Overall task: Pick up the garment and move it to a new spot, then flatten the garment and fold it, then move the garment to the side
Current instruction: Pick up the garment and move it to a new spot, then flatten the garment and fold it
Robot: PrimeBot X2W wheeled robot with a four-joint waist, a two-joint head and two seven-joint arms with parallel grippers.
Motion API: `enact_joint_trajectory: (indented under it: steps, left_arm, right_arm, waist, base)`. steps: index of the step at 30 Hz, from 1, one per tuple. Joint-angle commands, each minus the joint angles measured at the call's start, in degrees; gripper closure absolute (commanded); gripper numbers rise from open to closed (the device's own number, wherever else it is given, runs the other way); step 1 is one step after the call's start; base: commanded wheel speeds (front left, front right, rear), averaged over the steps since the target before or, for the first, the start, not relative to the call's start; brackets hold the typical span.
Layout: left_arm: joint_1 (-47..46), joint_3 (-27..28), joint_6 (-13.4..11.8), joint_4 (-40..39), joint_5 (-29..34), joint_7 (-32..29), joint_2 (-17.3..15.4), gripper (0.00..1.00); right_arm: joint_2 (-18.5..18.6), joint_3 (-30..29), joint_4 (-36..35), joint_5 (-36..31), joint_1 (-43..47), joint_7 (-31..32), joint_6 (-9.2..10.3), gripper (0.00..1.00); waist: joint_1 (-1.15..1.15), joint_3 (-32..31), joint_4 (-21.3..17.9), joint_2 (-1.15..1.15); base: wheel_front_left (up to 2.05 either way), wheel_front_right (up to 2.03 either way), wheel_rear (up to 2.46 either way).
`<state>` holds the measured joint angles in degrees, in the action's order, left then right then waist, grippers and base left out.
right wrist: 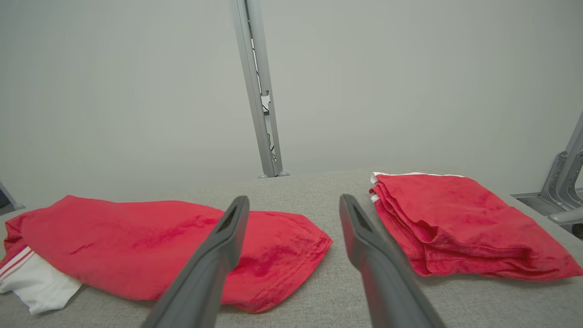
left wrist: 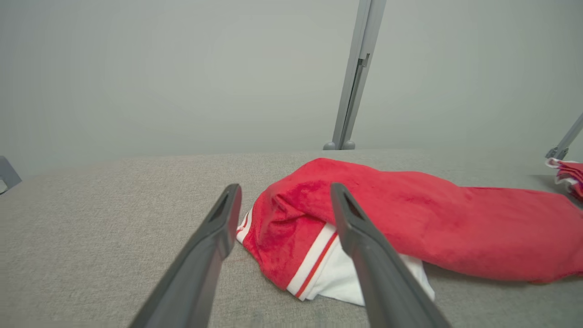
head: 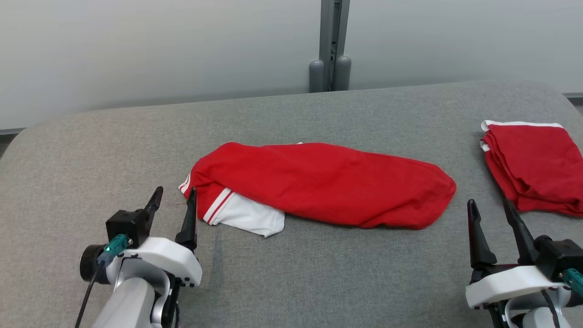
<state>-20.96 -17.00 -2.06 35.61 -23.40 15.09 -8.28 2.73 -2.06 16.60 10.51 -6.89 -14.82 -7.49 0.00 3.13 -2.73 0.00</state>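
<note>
A grey padded table (head: 291,282) is spread across the head view. The red garment (head: 328,182) is laid near its middle as a long, loosely doubled bundle running left to right. It is judged to be placed there so that each arm can reach one end for flattening. A folded red pile (head: 537,168) is stacked at the table's right edge, well apart from the garment, presumably so the working area is left free. The left gripper (head: 175,191) is held just beside the garment's left end, its fingers spread wide and nothing grasped. The right gripper (head: 489,204) is likewise parted and empty, near the garment's right end and the pile. What is taken for a white sleeve (head: 248,218), edged with red-striped trim, is seen poking from under the left end, though its exact part cannot be settled.
</note>
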Motion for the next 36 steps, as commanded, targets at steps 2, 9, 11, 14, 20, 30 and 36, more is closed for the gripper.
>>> enact_joint_trajectory:
  steps: [2, 9, 11, 14, 20, 30, 36]
  left_arm:
    - [2.83, 1.58, -0.64, -2.56, 0.72, 0.08, 0.39, 0.0]
    - [11.27, 5.81, -1.48, -10.56, 2.46, 0.08, 2.44, 0.0]
    - [13.34, 6.72, -1.59, -12.44, 3.08, 0.07, 2.94, 0.0]
    - [15.77, 7.88, -1.39, -14.72, 3.89, 0.07, 3.56, 0.0]
    - [17.96, 8.78, -1.13, -16.77, 5.58, 0.07, 4.45, 0.0]
    - [17.76, 9.52, -0.61, -17.31, 7.18, 0.08, 5.06, 0.0]
    - [17.66, 9.77, -0.51, -17.1, 7.36, 0.08, 5.19, 0.0]
  right_arm:
    - [0.34, -0.01, -0.26, -0.22, 0.73, 0.02, -0.01, 0.0]
    - [0.33, 0.7, -0.4, -0.44, 2.25, 0.12, -0.01, 0.0]
    - [0.33, 0.89, -0.44, -0.16, 2.92, 0.13, -0.01, 0.0]
    - [0.33, 1.04, -0.34, 0.48, 3.73, 0.13, -0.01, 0.0]
    - [0.32, 1.4, 0.05, 1.89, 4.59, -0.01, -0.01, 0.0]
    - [0.33, 1.65, 0.59, 1.71, 3.14, -0.15, -0.01, 0.0]
    - [0.33, 1.74, 0.64, 1.6, 3.21, -0.23, -0.01, 0.0]
  waist:
    - [0.0, -0.49, 0.55, 0.0]
    - [0.0, -1.67, 1.9, 0.0]
    - [0.0, -1.92, 2.23, 0.0]
    - [0.0, -2.25, 2.57, 0.0]
    - [0.0, -2.4, 3.07, 0.0]
    - [0.0, -2.26, 3.09, 0.0]
    - [0.0, -2.21, 3.27, 0.0]
  base:
    - [0.0, 0.0, 0.0]
    - [0.0, 0.0, 0.0]
    - [0.0, 0.0, 0.0]
    - [0.0, 0.0, 0.0]
    - [0.0, 0.0, 0.0]
    - [0.0, 0.0, 0.0]
    - [0.0, 0.0, 0.0]
